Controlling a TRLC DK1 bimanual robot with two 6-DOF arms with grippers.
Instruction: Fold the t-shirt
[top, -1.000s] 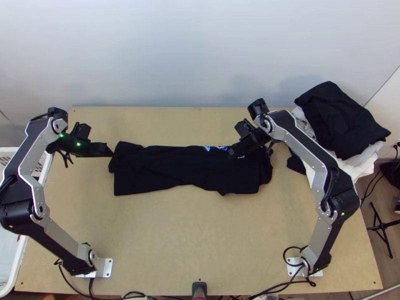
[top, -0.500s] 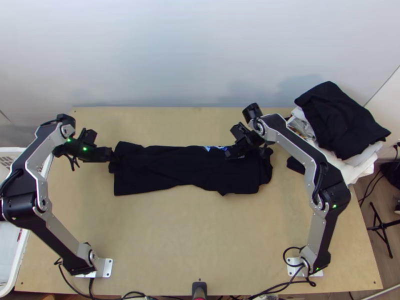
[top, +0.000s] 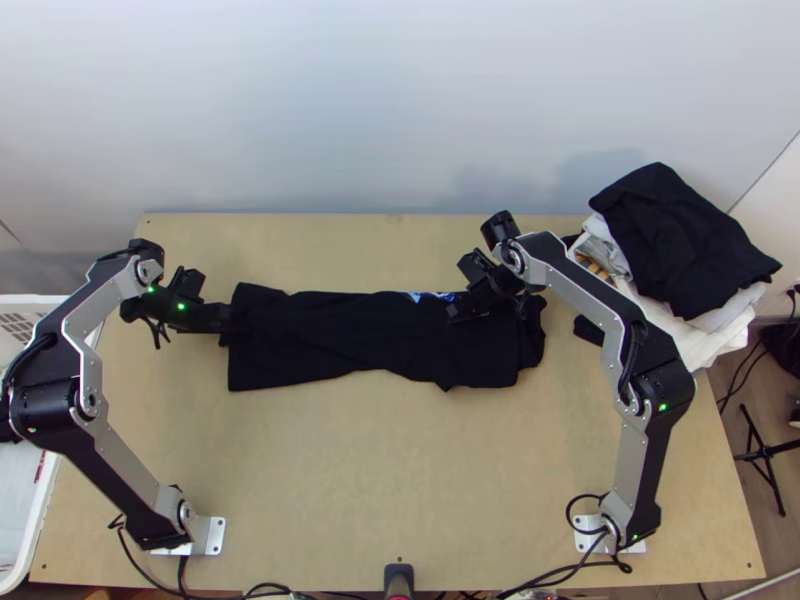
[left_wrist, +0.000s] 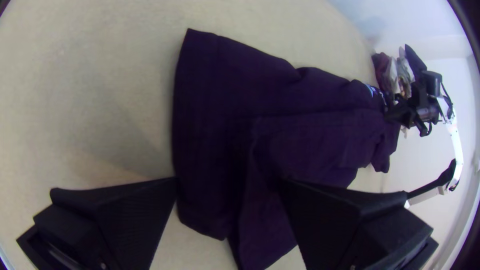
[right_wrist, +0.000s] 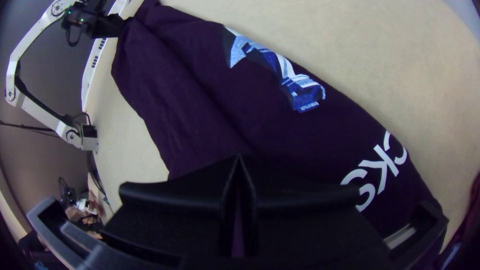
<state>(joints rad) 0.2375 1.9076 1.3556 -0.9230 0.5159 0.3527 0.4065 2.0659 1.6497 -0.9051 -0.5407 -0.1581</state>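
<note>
A black t-shirt lies in a long, narrow folded strip across the table, with blue print at its far edge. Over its left end is my left gripper; in the left wrist view the left gripper is open, its two fingers apart above the shirt. My right gripper is over the shirt's right part. In the right wrist view the right gripper has its fingertips together over the shirt, near the print; I see no cloth pinched between them.
A pile of black and white clothes is heaped at the table's far right corner. At the left edge stands a white basket. Bare tabletop lies between the shirt and the near edge.
My left gripper has come down at the shirt's left end. The right gripper has shifted a little left and nearer. The shirt lies much as before.
</note>
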